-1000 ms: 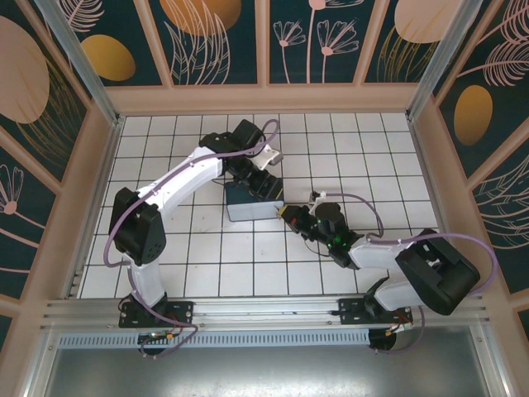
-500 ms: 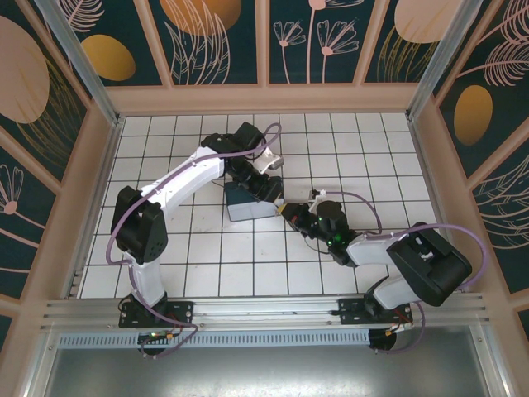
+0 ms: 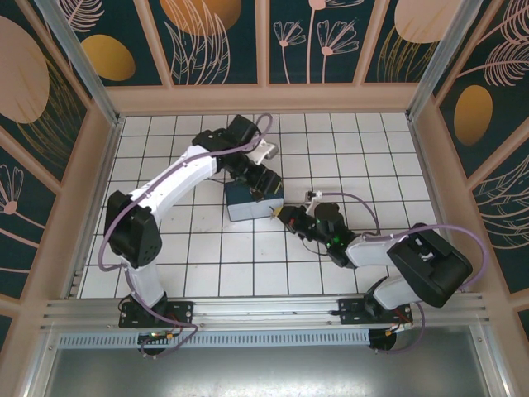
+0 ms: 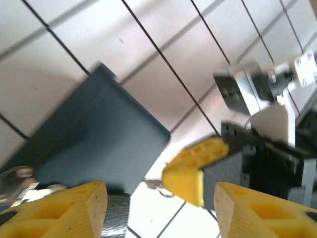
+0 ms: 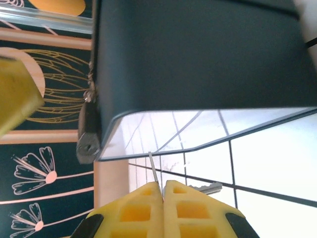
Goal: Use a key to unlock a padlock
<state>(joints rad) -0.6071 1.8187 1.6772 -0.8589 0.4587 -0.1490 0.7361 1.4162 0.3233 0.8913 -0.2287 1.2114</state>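
Key (image 5: 154,169) between right pincer (image 5: 162,184) tips, near padlock (image 5: 89,135)

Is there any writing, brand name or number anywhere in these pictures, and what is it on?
No readable text anywhere.
The dark box is plain.
The padlock at its edge and the key pinched in the right tool show no marking that can be made out.
The wall panels carry only painted plants and ovals.
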